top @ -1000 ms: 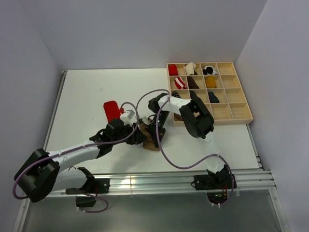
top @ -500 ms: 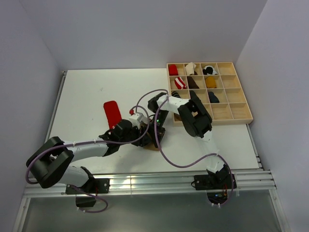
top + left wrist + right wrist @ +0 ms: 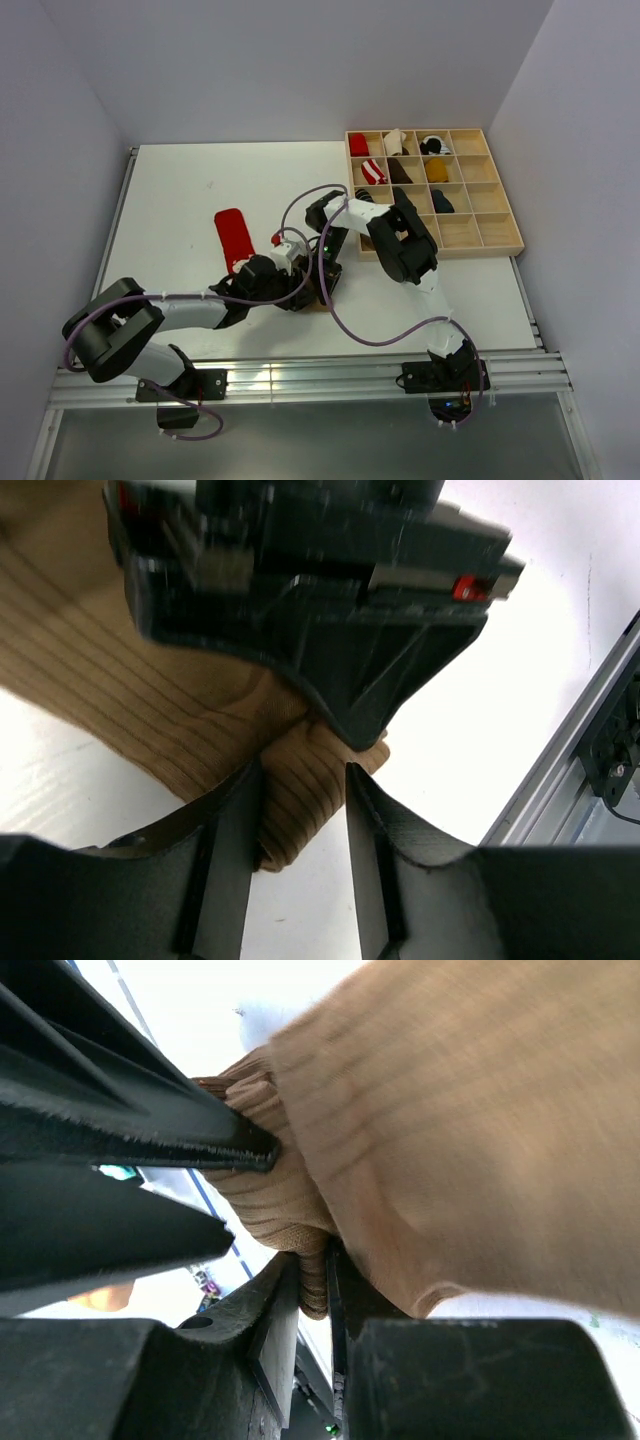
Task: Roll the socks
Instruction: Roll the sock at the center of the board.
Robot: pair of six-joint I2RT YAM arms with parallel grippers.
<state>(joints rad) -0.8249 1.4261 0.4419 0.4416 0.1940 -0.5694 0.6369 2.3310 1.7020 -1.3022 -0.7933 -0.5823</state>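
Observation:
The tan-brown ribbed sock point(image 3: 150, 680) lies near the table's middle and is mostly hidden under both grippers in the top view point(image 3: 320, 303). My left gripper point(image 3: 305, 830) is open, with a folded end of the tan sock between its fingers; the fold touches one finger and a gap shows at the other. My right gripper point(image 3: 313, 1290) is shut on a fold of the tan sock point(image 3: 450, 1120). Both grippers meet over the sock in the top view, the left point(image 3: 306, 288) right beside the right point(image 3: 327, 283). The red sock point(image 3: 233, 238) lies flat to the left, untouched.
A wooden compartment tray point(image 3: 500, 247) stands at the back right, holding a red-and-white striped bundle point(image 3: 372, 171), a mustard bundle point(image 3: 436, 170), a black bundle point(image 3: 441, 202) and others. A metal rail point(image 3: 300, 378) runs along the near edge. Purple cables loop over the arms.
My left gripper has moved right, away from the red sock, and now straddles the tan sock's end beside the right gripper. The right gripper has stayed on the tan sock.

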